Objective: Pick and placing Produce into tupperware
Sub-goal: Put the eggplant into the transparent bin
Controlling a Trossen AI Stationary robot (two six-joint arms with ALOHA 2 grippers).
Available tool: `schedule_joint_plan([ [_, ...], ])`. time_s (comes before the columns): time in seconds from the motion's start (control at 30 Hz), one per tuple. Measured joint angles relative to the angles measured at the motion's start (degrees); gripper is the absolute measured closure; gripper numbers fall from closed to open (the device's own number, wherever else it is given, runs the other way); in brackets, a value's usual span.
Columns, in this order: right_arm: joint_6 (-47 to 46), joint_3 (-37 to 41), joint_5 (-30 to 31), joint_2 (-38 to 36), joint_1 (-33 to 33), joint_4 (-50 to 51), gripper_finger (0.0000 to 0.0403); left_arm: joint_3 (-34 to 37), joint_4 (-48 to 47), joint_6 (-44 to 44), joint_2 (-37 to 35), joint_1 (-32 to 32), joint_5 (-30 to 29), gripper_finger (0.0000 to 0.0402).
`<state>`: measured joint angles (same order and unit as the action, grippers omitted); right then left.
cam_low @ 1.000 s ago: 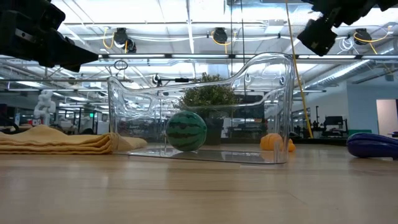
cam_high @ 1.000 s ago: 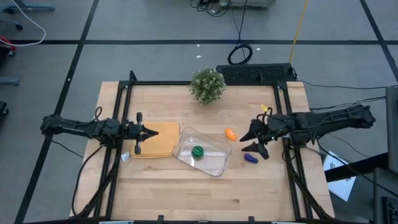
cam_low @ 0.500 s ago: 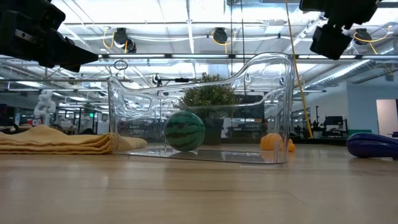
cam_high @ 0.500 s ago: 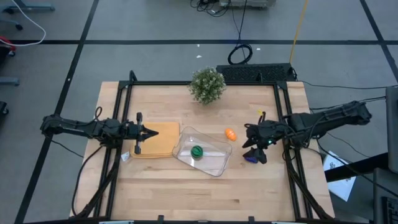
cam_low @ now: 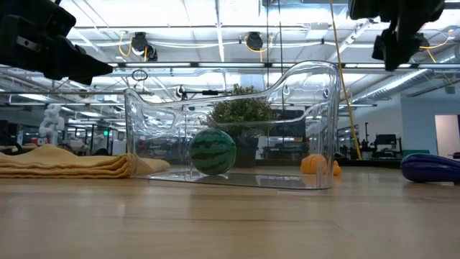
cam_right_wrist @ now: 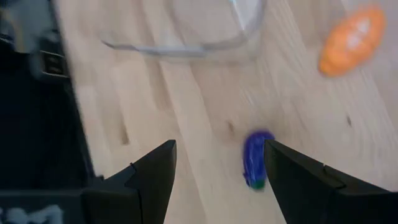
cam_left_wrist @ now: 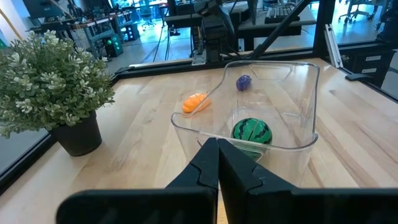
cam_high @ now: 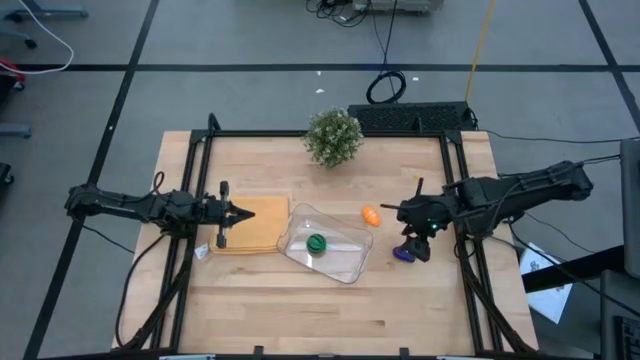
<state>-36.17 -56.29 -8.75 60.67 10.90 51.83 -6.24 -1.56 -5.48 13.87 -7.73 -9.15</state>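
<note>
Pale wooden bench (cam_high: pixel 300 310) under bright ceiling lights, grey floor around, potted plant (cam_high: pixel 333 136) near the far edge

Clear tupperware (cam_high: pixel 326 243) about mid-bench, tilted askew, one end touching or overlapping the folded tan mat (cam_high: pixel 252 223)

Round green piece (cam_high: pixel 317 242), striped like a watermelon, inside the tupperware on its floor

Orange piece (cam_high: pixel 371 214) on bare wood just beyond the tupperware's right end, outside it

Purple piece (cam_high: pixel 403 253) on bare wood further right, well apart from the tupperware, lying flat

Right end effector (cam_high: pixel 411 238) above the purple piece, fingers spread wide, holding nothing; in the right wrist view the purple piece (cam_right_wrist: pixel 254 158) between the two dark fingers (cam_right_wrist: pixel 155 174) but lower, nearer one finger, not touched; in the low view raised high above bench level

Left end effector (cam_high: pixel 238 212) over the tan mat at the bench's left side, fingers pressed together, empty, pointing toward the tupperware, clear of it
</note>
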Motion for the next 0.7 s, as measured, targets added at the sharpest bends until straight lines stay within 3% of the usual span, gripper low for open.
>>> schedule_joint_plan([
  [0.4, -3.75, -2.47, -1.93, 8.2, 0.0, 7.94, 0.0171, 0.0, -0.04, -0.01, 0.0, -0.02, 0.0, 0.0398],
  [0.7, -3.86, -2.47, -2.09, 9.5, -0.02, 8.53, 0.0171, 0.0, -0.06, 0.09, -0.01, 0.0, 0.0, 0.0398],
])
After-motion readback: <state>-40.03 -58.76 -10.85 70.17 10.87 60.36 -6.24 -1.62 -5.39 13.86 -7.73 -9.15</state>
